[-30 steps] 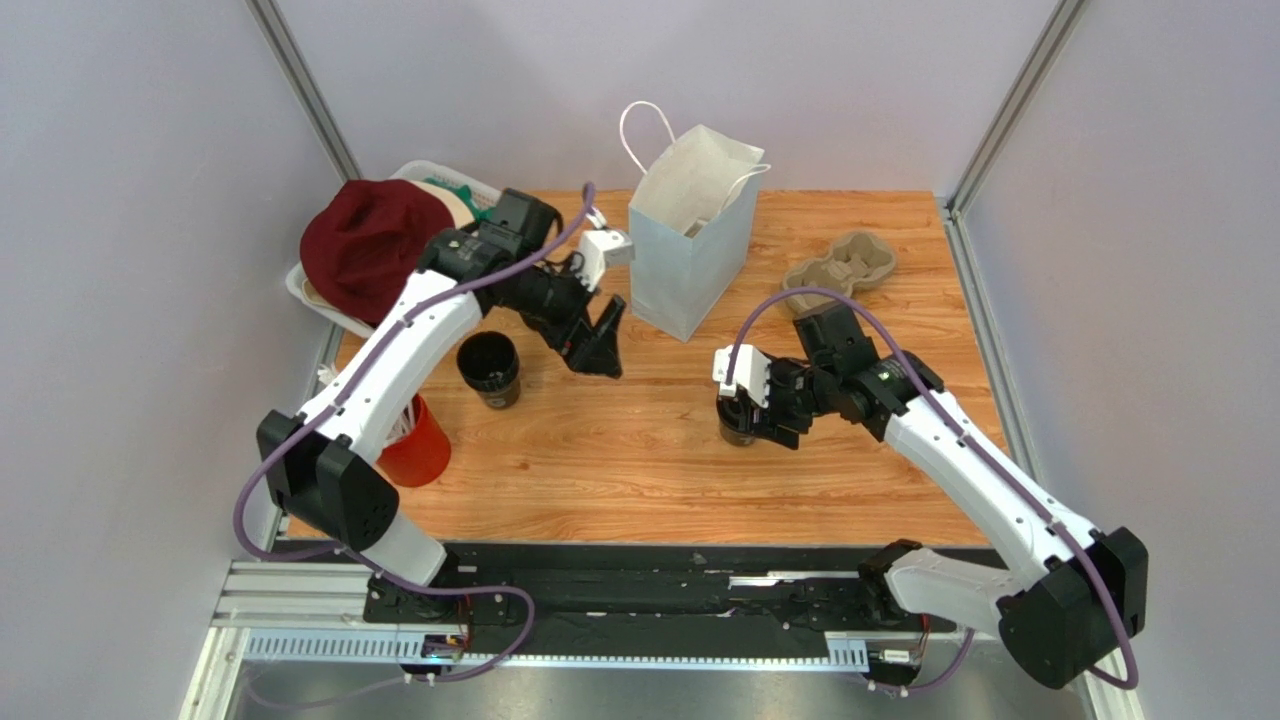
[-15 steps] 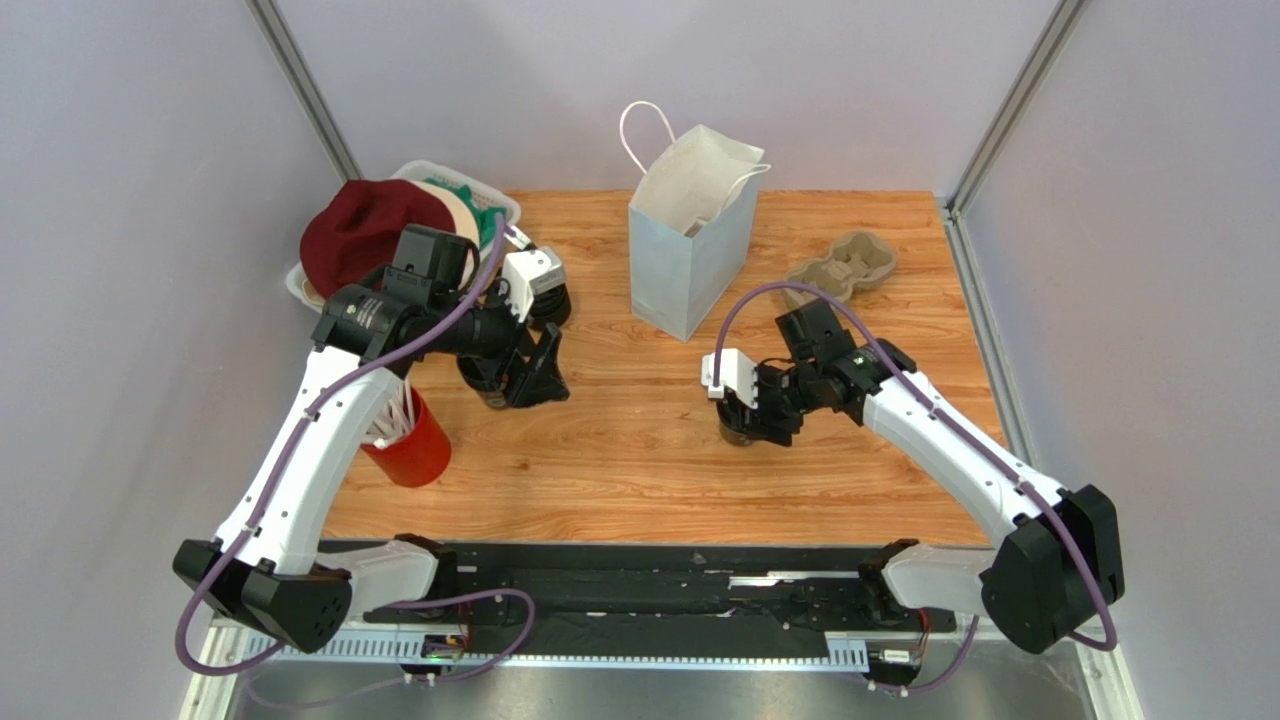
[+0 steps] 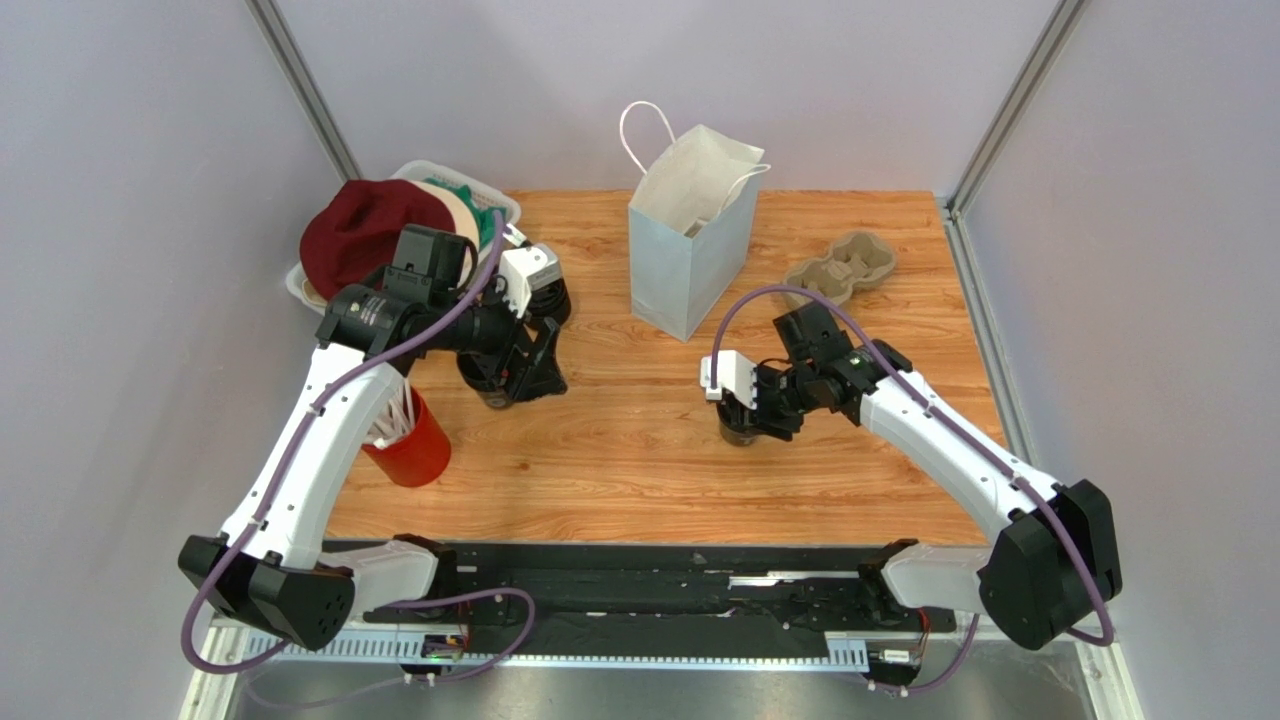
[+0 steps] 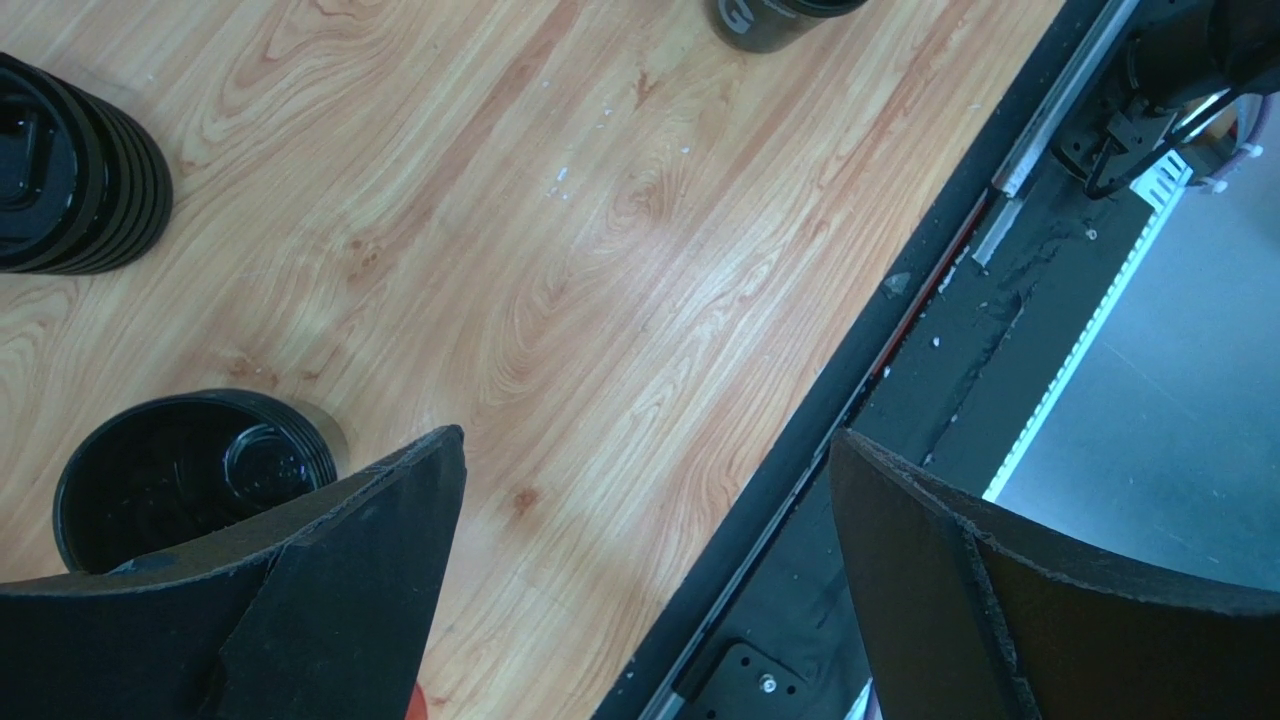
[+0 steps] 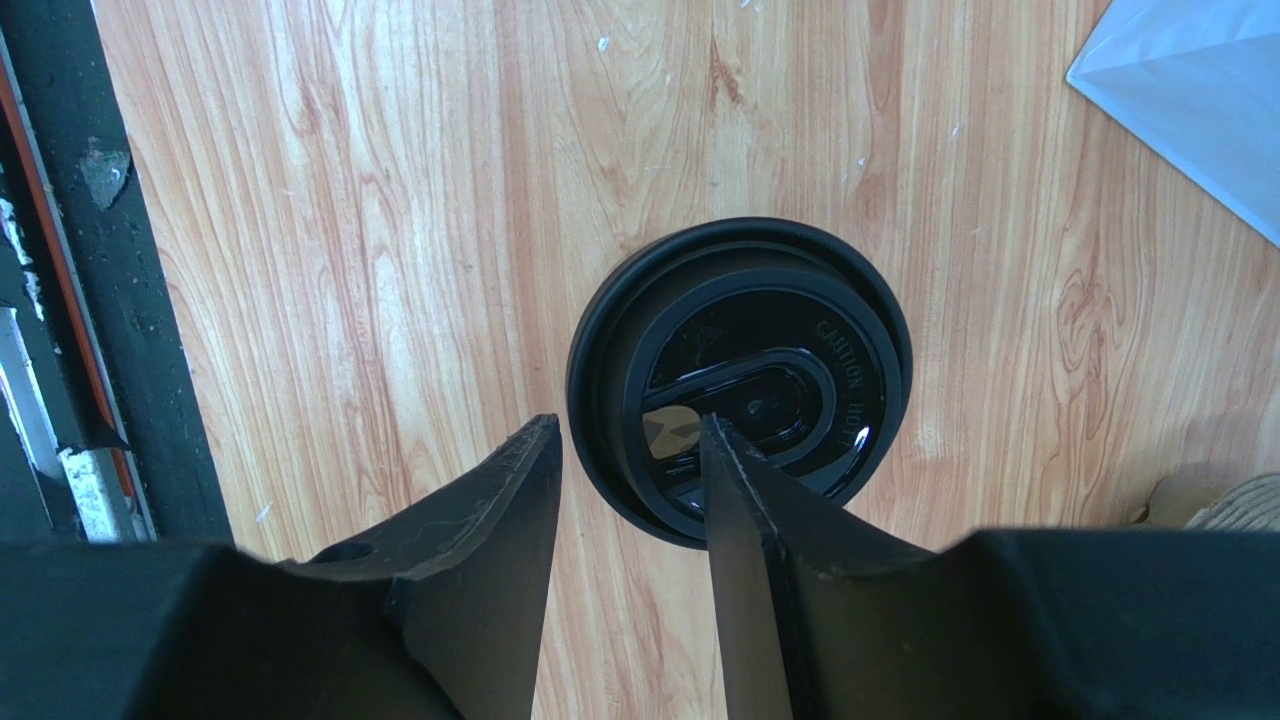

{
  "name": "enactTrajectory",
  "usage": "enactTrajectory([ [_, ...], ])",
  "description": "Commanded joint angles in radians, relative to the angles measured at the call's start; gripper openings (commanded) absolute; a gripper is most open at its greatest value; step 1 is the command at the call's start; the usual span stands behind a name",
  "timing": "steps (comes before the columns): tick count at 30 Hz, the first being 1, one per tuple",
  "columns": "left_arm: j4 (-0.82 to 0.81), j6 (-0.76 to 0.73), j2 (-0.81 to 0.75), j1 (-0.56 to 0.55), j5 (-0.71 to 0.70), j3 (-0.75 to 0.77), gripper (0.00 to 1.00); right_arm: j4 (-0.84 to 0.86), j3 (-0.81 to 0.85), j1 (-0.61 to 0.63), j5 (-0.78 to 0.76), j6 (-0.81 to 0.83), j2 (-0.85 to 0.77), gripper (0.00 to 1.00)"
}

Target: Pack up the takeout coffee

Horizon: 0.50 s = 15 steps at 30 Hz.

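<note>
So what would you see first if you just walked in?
The tall pale-blue paper bag stands open at the back of the wooden table. In the middle, the right hand is over a black lidded cup, and a big dark-red cap sits at the back left.

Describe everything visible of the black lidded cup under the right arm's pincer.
The lidded cup is small, round and black; its glossy, plastic-looking lid has a raised rim, an oval recess and embossed lettering reading CAUTION. It stands upright on the wooden table, in front of the pale-blue paper bag, apart from it. The right pincer hangs over its edge, jaws apart: one finger outside the rim, one above the lid. Contact cannot be told.
</note>
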<state>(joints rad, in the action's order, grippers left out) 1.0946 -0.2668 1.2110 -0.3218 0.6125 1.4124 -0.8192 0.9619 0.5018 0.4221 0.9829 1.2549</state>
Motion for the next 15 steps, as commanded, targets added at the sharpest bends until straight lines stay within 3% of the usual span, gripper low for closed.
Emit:
enactTrajectory([
  [1, -0.036, 0.011, -0.019, 0.012, 0.016, -0.009, 0.99, -0.008, 0.009, 0.021, -0.029, 0.020, 0.018, 0.42],
  [9, -0.048, 0.015, -0.034, 0.023, 0.021, -0.021, 0.99, -0.001, 0.011, 0.040, -0.051, 0.013, 0.040, 0.28],
  [15, -0.053, 0.017, -0.039, 0.026, 0.021, -0.024, 0.99, 0.000, 0.018, 0.040, -0.060, 0.002, 0.037, 0.30],
])
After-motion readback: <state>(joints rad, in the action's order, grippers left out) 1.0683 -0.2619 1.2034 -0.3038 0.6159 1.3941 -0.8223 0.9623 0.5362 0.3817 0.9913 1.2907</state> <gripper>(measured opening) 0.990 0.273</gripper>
